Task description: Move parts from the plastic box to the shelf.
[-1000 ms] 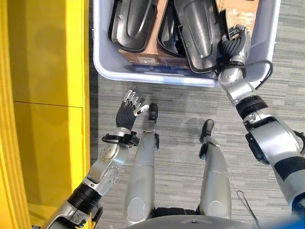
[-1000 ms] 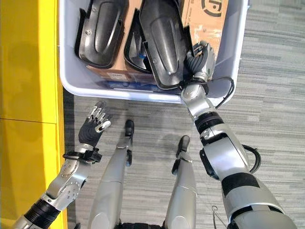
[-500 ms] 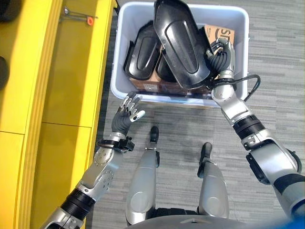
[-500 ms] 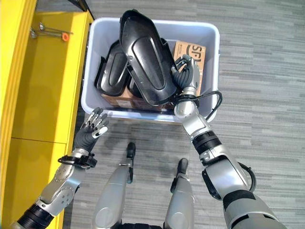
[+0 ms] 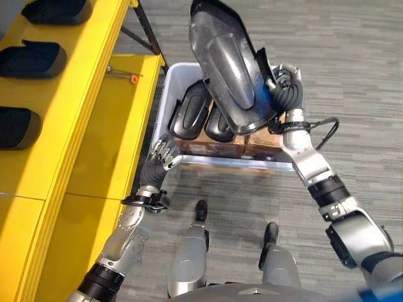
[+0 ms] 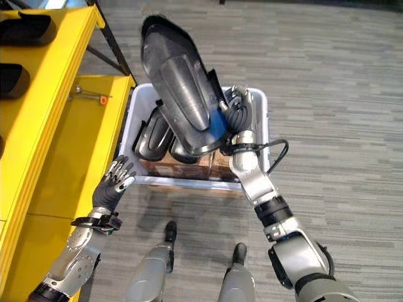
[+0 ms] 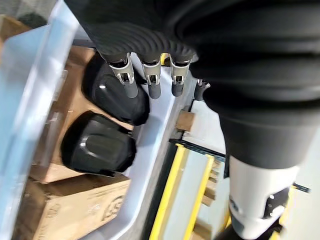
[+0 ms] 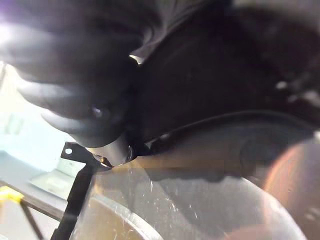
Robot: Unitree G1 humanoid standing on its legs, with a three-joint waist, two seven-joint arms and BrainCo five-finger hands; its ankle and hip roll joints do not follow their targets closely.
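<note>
Left eye view: right hand [image 5: 286, 88] curled round the edge of a long black part [image 5: 230, 66], held tilted above the plastic box [image 5: 165, 104]. Two more black parts [image 5: 189, 117] lie in the box on cardboard boxes [image 5: 264, 143]. Left hand [image 5: 157, 160] hangs beside the box's near left corner, fingers relaxed, holding nothing. Yellow shelf [image 5: 75, 82] stands along the left, three dark parts [image 5: 31, 60] on its top level.

Right eye view: a small orange-tipped tool [image 6: 88, 94] lies on the lower shelf level.

Left wrist view: fingers [image 7: 150, 85] straight over the box wall, parts beyond.

Right wrist view: dark part close up; grip unclear here.
</note>
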